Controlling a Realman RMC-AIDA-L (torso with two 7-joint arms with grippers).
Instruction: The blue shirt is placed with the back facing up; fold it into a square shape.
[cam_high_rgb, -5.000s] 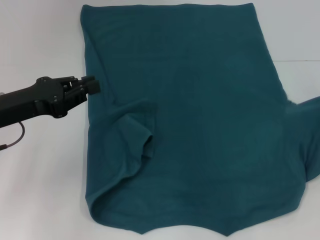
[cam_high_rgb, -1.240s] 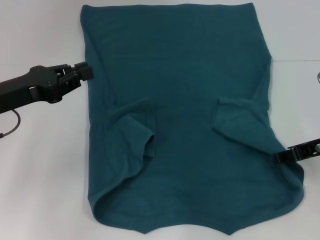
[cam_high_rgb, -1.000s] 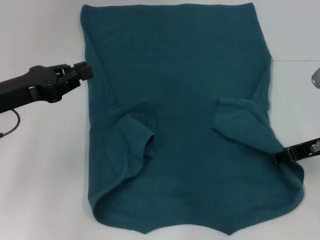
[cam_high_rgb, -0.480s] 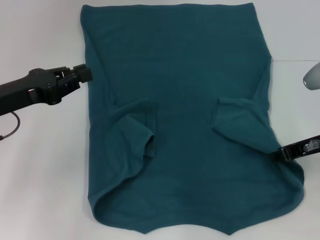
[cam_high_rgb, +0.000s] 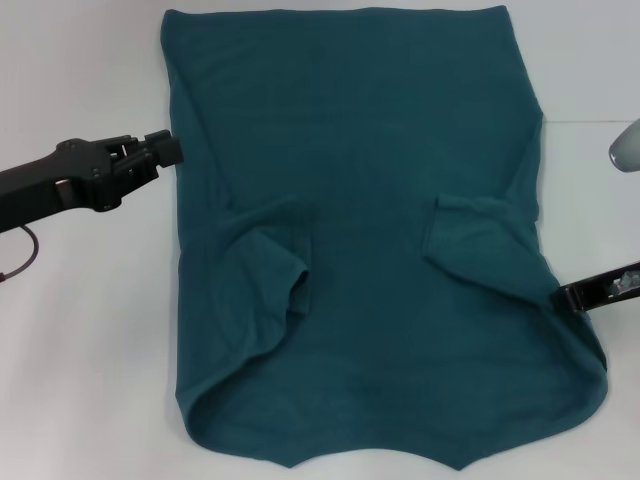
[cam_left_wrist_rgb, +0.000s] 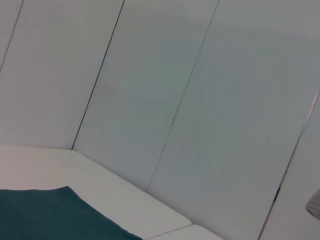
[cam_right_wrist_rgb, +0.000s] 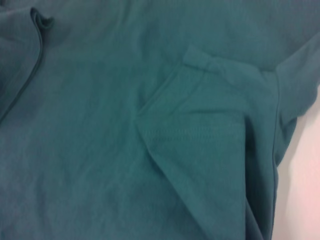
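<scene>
The blue shirt (cam_high_rgb: 370, 240) is lying spread on the white surface (cam_high_rgb: 80, 350), both sleeves already turned inward; the lengthwise folds are seemingly remaining. The left gripper (cam_high_rgb: 165, 150) is sitting at the shirt's left edge, the right gripper (cam_high_rgb: 568, 297) at its right edge; the left one's jaws are showing clearly.

Blk left arm (cam_high_rgb: 60, 185) w/ thin cable; blk right hand (cam_high_rgb: 565, 297).

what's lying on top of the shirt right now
Only its own two sleeves, folded inward onto the shirt. Whatever lies beneath those flaps is covered.
</scene>
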